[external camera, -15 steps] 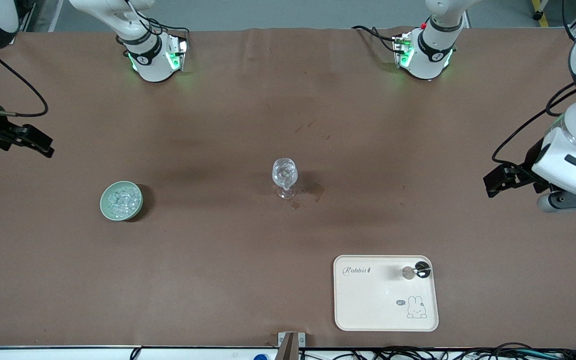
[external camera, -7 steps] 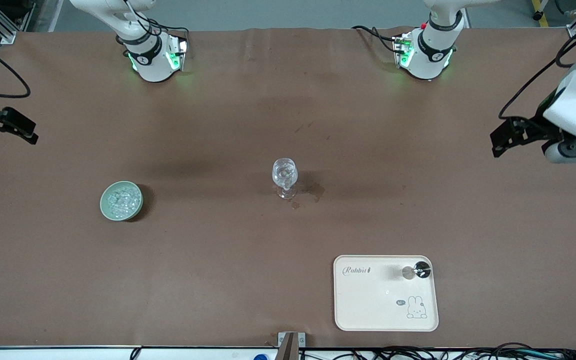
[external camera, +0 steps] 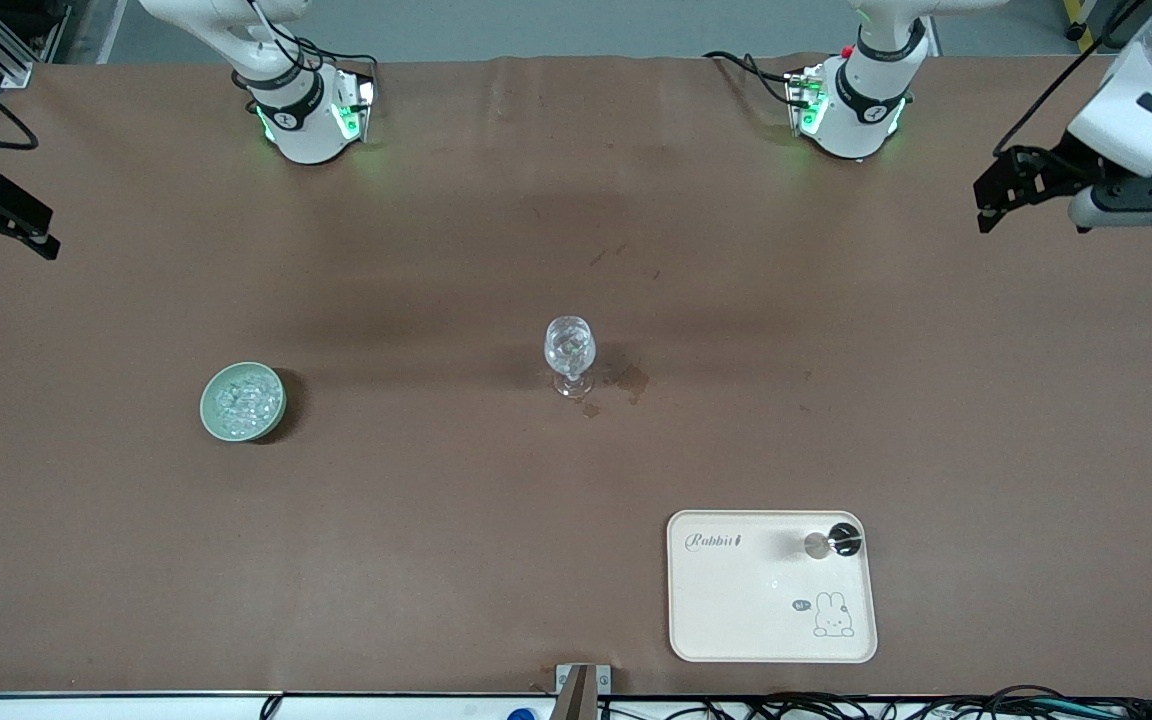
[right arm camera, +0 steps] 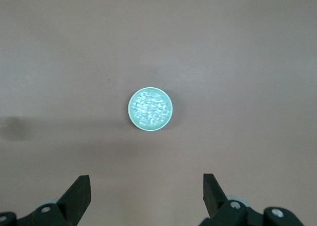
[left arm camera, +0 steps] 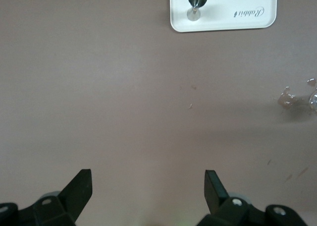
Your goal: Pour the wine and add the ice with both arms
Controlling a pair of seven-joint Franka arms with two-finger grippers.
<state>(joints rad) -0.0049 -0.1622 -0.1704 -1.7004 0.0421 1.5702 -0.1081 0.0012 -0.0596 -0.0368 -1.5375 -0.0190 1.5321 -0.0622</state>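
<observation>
Standing near the middle of the brown-covered table [external camera: 436,560] is a clear stemmed glass [external camera: 569,355], with a small dark wet stain [external camera: 629,381] on the cover just beside its foot, toward the left arm's end. Nothing crowds the glass; the cover around it is bare apart from a few faint specks. A pale green bowl [external camera: 243,401] sits well apart from the glass toward the right arm's end of the table, and the ice [external camera: 242,398] fills it as a heap of small clear, glinting chunks; the right wrist view looks straight down on that bowl [right arm camera: 150,109] and its ice [right arm camera: 150,107]. Nearer to the front camera than the glass, toward the left arm's end, lies a cream tray [external camera: 736,610] with rounded corners, carrying a small shiny metal piece with a dark round top [external camera: 834,541] close to one corner. The tray is printed with the word "Rabbit" in script and a little line drawing of a rabbit with a tiny speech bubble whose text is too small to read; the left wrist view also catches the tray [left arm camera: 237,18]. The left claw [external camera: 994,190] hangs over the table's edge at the left arm's end, fingers spread wide and holding nothing. The right claw [external camera: 21,225] hangs over the edge at the right arm's end, likewise spread wide and empty.
</observation>
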